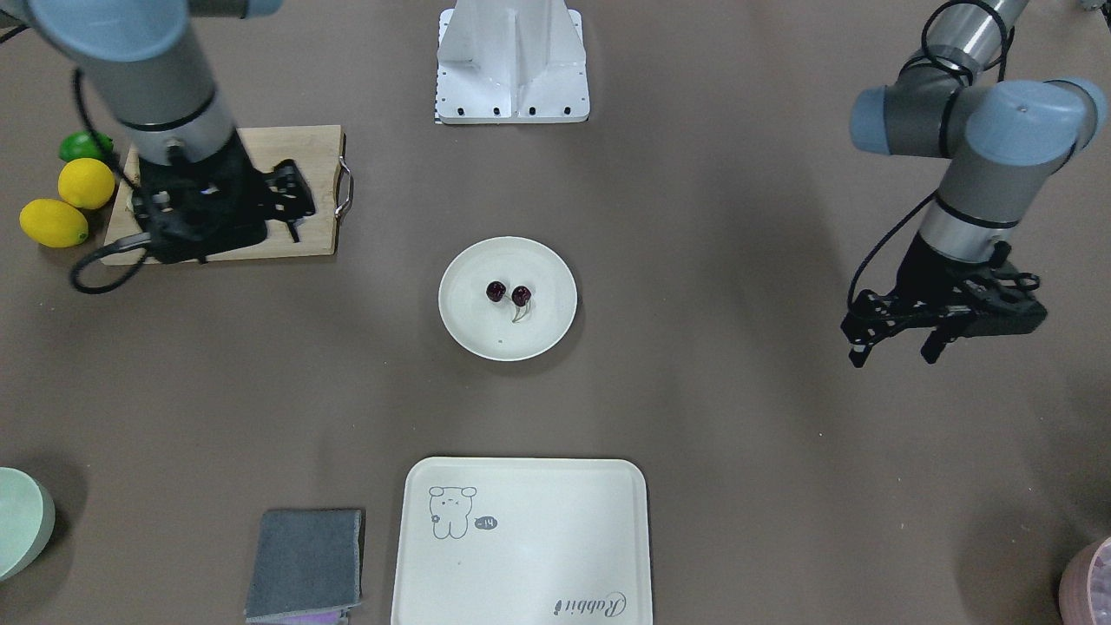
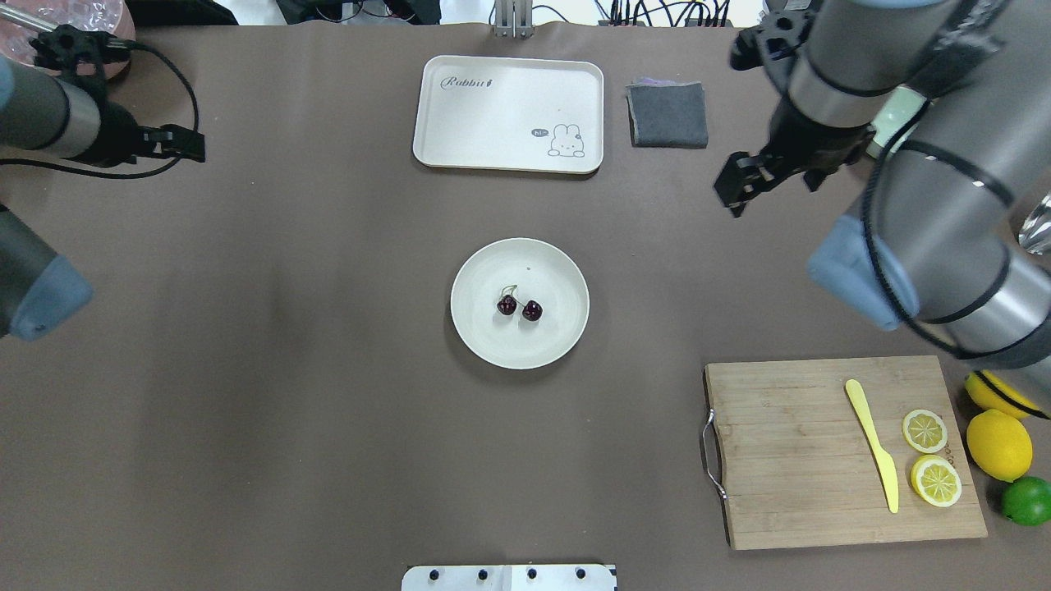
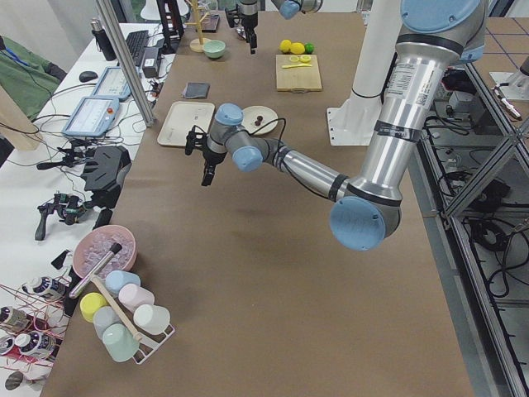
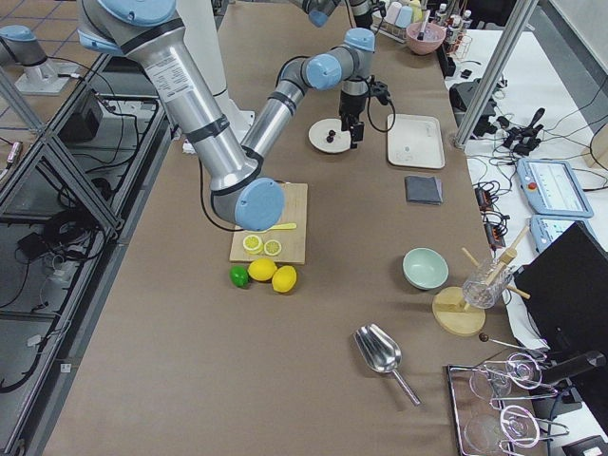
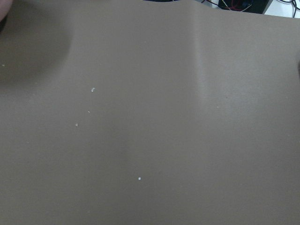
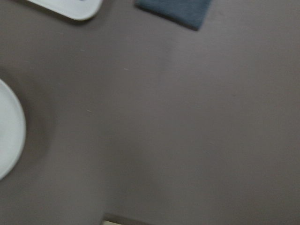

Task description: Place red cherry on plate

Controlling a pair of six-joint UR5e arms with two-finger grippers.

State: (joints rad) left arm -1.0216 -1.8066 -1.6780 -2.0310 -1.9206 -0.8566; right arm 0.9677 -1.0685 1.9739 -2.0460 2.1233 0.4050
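The pair of small dark maroon glossy cherries (image 2: 519, 306), joined by thin pale stems, lies inside the round shallow cream-white plate (image 2: 484, 345), a little off its middle. Both fruits rest on the plate's flat bottom, side by side, and the stems curve toward the far rim. The plate stands in the middle of the brown desk (image 2: 287, 369).

The left end effector (image 1: 894, 351) hangs over the bare desk, well apart from the plate. Its two black fingers are spread wide and there is nothing between them. The right end effector (image 2: 772, 187) is above the desk on the other side, between the folded grey cloth (image 2: 667, 115) and the wooden cutting board (image 2: 788, 460). Its fingers also appear spread apart and hold nothing.

On the board lie a pale yellow plastic knife (image 2: 872, 443) and two lemon halves (image 2: 936, 480) with the cut face up. Just beside the board are two whole yellow lemons (image 2: 998, 444) and a green lime (image 2: 1028, 500). A rectangular cream tray with a small animal drawing (image 2: 509, 98) lies at the far side of the desk, next to the cloth.
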